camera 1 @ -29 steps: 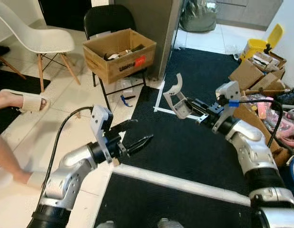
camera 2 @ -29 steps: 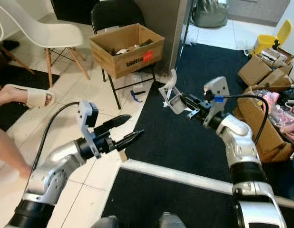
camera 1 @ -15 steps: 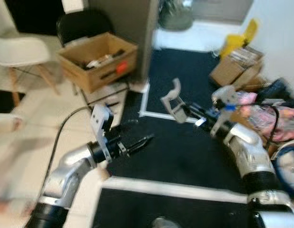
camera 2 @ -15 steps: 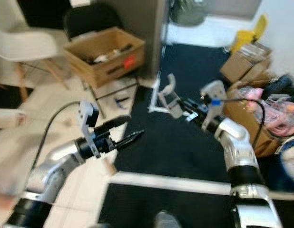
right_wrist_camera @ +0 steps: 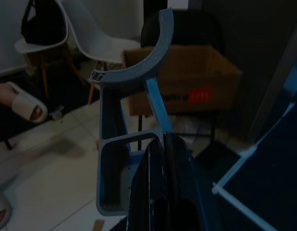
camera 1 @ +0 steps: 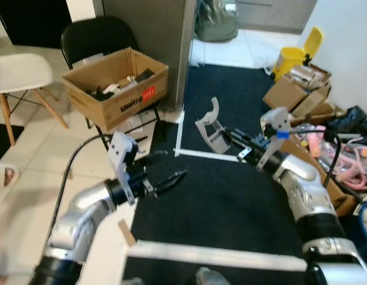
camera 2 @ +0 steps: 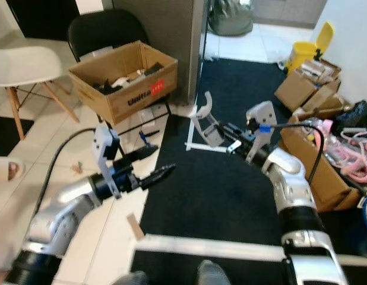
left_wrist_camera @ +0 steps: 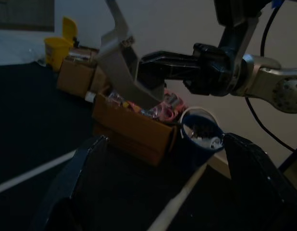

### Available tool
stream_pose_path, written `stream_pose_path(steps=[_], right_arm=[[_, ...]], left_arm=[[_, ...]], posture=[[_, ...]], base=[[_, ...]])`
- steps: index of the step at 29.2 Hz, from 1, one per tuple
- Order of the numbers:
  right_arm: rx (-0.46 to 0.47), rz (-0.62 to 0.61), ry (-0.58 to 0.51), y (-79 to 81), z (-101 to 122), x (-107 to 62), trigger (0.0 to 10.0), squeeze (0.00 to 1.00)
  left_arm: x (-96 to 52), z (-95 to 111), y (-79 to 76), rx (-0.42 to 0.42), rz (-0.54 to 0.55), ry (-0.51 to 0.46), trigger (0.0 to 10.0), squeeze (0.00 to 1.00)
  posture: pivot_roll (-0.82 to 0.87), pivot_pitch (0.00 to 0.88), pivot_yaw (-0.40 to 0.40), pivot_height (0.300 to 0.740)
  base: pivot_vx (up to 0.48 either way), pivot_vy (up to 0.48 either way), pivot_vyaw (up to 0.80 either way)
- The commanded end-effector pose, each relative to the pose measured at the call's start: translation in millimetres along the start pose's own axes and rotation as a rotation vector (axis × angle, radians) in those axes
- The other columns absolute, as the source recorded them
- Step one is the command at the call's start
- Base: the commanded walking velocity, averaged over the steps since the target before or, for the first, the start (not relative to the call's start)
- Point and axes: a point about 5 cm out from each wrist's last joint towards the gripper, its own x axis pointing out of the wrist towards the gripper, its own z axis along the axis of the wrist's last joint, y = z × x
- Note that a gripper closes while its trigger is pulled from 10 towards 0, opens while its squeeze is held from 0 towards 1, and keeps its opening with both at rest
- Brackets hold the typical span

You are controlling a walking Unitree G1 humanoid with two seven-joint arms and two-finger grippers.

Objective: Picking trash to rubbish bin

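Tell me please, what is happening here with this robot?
The robot stands on a black mat in a cluttered room. Its right gripper is shut on a grey plastic piece, held up in the air. The left gripper is open and holds nothing. A yellow bin stands farther ahead on the right.

**Camera turned right; arms moved with it**

The head camera has swung rightward: the cardboard box (camera 1: 115, 81) and black chair (camera 1: 95, 37) now sit further left, the yellow bin (camera 1: 296, 53) further in, and the person's sandalled foot has almost left view.
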Motion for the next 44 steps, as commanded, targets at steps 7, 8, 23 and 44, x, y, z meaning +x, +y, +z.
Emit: stream_pose_path(steps=[7, 8, 23, 44], right_arm=[[0.004, 0.048, -0.034, 4.9, 6.6, 2.6, 10.0, 0.00], [0.003, 0.044, -0.035, 4.1, 7.0, 2.3, 10.0, 0.00], [0.002, 0.021, -0.025, 3.8, 5.4, 4.5, 10.0, 0.00], [0.013, 0.053, -0.033, 6.1, 5.8, 3.4, 10.0, 0.00]], left_arm=[[-2.2, -2.6, 0.5, 0.004, 0.004, 0.012, 10.0, 0.00], [-2.2, -2.7, 0.5, 0.005, 0.003, 0.012, 10.0, 0.00], [-1.6, -4.1, 0.4, 0.009, -0.001, 0.015, 10.0, 0.00], [-0.3, -4.4, -0.3, 0.015, -0.005, 0.014, 10.0, 0.00]], posture=[[-0.04, 0.000, -0.042, 0.740], [-0.04, 0.000, -0.042, 0.740], [-0.04, 0.000, -0.043, 0.740], [-0.04, 0.000, -0.044, 0.740]], base=[[0.374, 0.000, 0.16], [0.375, 0.000, 0.61], [0.377, 0.000, 0.10], [0.382, 0.000, 0.00]])
